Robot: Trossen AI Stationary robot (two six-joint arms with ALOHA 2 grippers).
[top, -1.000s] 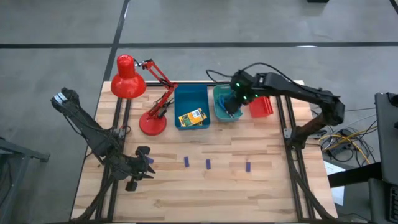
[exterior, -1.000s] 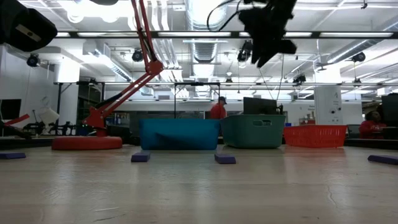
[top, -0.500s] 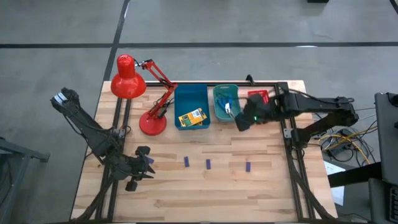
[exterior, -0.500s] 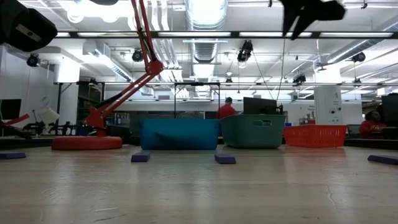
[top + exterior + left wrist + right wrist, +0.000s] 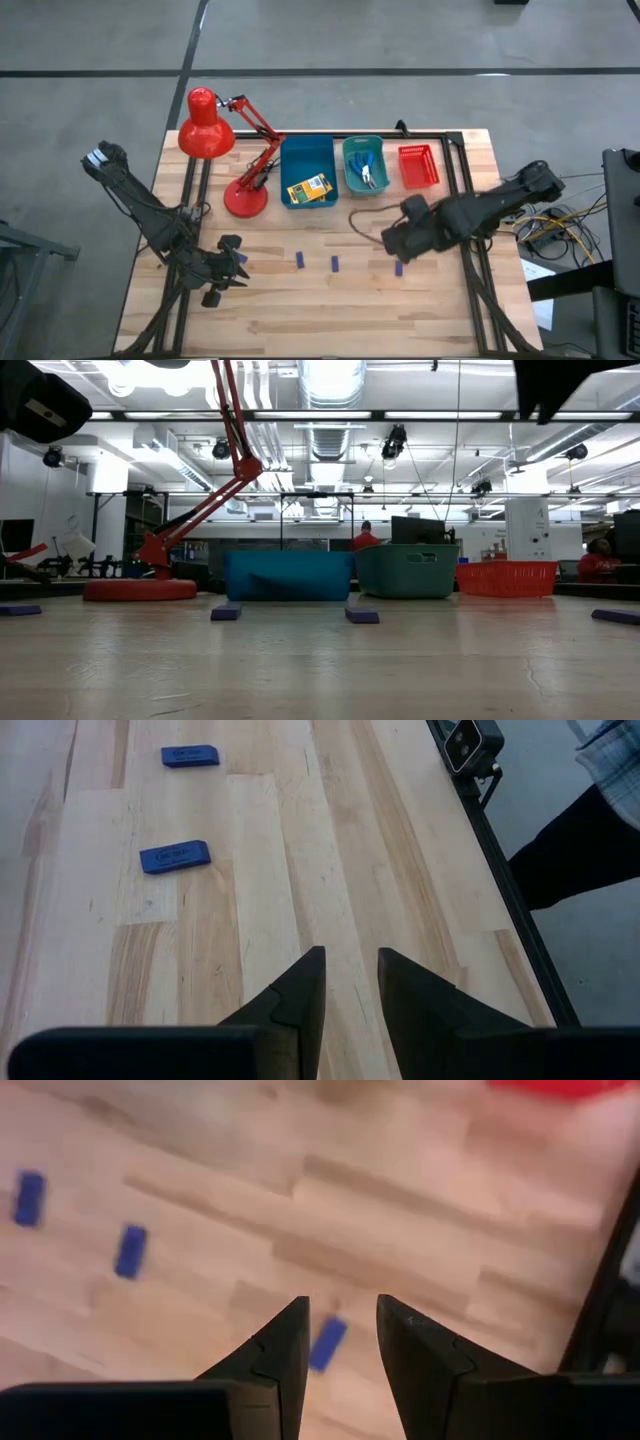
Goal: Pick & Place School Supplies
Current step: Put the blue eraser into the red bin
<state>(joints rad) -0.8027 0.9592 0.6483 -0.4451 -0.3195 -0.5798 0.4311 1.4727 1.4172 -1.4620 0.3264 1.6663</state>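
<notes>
My right gripper [image 5: 392, 243] hangs over the lower right of the wooden table [image 5: 300, 305] in the high view, its dark body covering at most the top edge of the nearest small purple eraser block [image 5: 399, 268]; most of the block shows just below it. In my right wrist view that block [image 5: 327, 1343] sits blurred in the gap between my two dark fingers [image 5: 275, 1360], which stand apart with nothing between them. My left gripper [image 5: 232, 262] waits low at the table's lower left, fingers a narrow gap apart and empty, partly hiding another purple block beside it.

Two more purple blocks [image 5: 300, 260] [image 5: 335, 263] lie in the open at the lower middle, well apart from each other. The yellow-and-green crayon box [image 5: 308, 189] lies in the blue bin [image 5: 307, 150], the blue-handled metal tools [image 5: 368, 174] in the teal bin [image 5: 350, 150]; I cannot tell how many boxes are stacked there. The red mesh bin [image 5: 418, 166] sits at the upper right, near the table's edge rail, and the red desk lamp [image 5: 225, 150] crowds the upper left. Bare wood runs along the lower edge.
</notes>
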